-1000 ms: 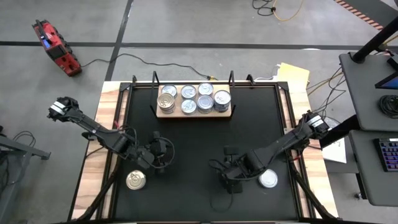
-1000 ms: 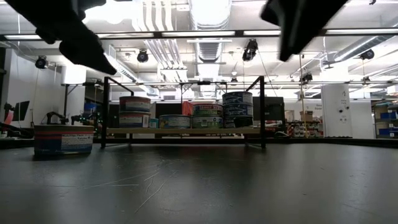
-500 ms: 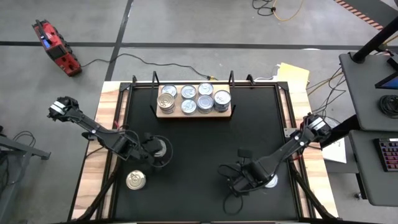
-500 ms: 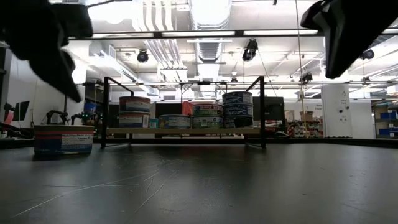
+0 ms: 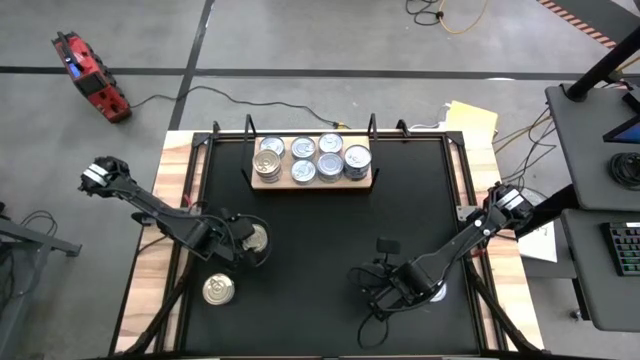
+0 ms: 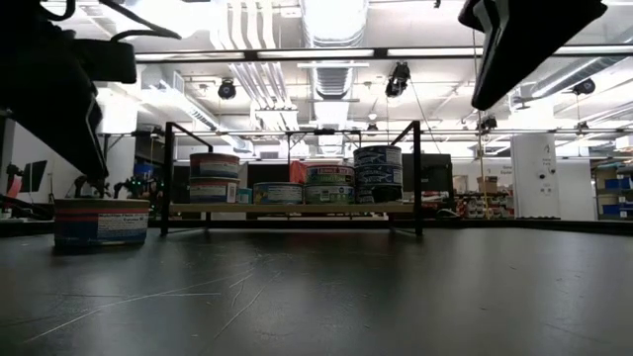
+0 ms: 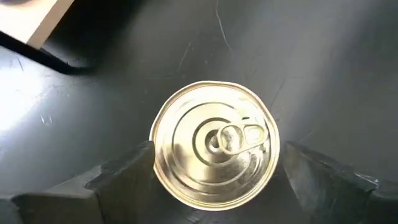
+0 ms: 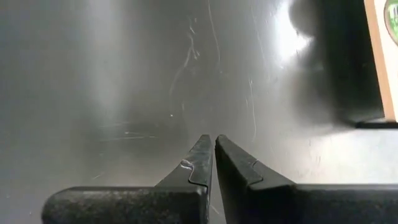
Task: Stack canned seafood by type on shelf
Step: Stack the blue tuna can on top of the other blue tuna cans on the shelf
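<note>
My left gripper (image 5: 243,241) is open and tipped down over a gold-topped can (image 7: 214,144), its two fingers standing either side of the lid; the can stands upright on the black table (image 6: 101,222). A second gold-topped can (image 5: 219,290) stands nearer the front edge. My right gripper (image 8: 214,146) is shut with nothing in it, above bare table at the near right (image 5: 382,293). A silver-topped can (image 5: 438,293) shows partly under the right arm. Several cans stand stacked on the wooden shelf (image 5: 310,183) at the far middle.
Black posts and rails (image 6: 166,178) frame the shelf at the table's far side. Wooden strips (image 5: 150,250) edge the black table on both sides. The black middle of the table (image 5: 320,240) between the two arms bears nothing.
My left gripper has drawn back a little toward the table's left edge and tipped downward, uncovering the gold-topped can that it hid before. My right arm has swung toward the near right corner and now covers part of the silver-topped can. No can has moved.
</note>
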Motion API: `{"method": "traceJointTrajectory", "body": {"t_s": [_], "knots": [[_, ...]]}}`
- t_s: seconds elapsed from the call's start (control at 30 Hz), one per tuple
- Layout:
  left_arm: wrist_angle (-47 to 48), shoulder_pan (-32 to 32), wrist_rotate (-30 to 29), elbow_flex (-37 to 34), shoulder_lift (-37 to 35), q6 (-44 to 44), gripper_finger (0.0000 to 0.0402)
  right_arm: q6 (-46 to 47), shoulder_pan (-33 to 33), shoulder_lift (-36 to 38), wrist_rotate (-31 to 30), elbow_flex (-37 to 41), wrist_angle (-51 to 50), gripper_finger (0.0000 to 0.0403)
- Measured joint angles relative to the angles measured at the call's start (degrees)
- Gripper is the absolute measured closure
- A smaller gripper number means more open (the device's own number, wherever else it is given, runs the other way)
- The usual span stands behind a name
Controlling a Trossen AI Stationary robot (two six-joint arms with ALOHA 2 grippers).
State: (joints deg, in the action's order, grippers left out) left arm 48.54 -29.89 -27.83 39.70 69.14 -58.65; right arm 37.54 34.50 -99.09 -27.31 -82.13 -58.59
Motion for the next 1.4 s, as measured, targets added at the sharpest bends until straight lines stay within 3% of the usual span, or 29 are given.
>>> {"method": "traceJointTrajectory", "body": {"t_s": [0.17, 0.4, 0.47, 0.77, 1.03, 1.27, 1.4], "knots": [[0.28, 0.00, -0.04, 0.00, 1.55, 2.79, 0.0132, -2.61, 0.02, -0.02, -3.54, 0.00, 1.48, 0.0390], [0.30, 0.00, 0.60, 0.00, 4.84, 5.66, 0.0346, -4.46, 0.00, -0.02, -7.32, 0.00, 2.42, 0.0390], [0.23, 0.00, 0.46, 0.00, 5.88, 6.05, 0.0386, -4.49, 0.00, -0.04, -7.96, 0.00, 2.68, 0.0390], [-2.06, 0.00, -0.07, 0.20, 10.09, 6.39, 0.0399, -4.57, 0.00, -0.04, -8.76, 0.02, 3.65, 0.0390], [-14.15, -0.07, 1.69, 0.26, 12.02, 11.32, 0.0401, -4.07, -0.02, -0.11, -8.96, 0.08, 5.42, 0.0390], [-30.19, -0.02, 5.25, 0.19, 14.91, 19.57, 0.0401, -1.08, -1.32, -0.11, -10.19, 3.05, 18.84, 0.0390], [-33.22, -0.09, 3.96, 1.53, 16.99, 23.27, 0.0401, -3.33, -3.42, -0.18, -10.09, 7.46, 30.30, 0.0390]]}}
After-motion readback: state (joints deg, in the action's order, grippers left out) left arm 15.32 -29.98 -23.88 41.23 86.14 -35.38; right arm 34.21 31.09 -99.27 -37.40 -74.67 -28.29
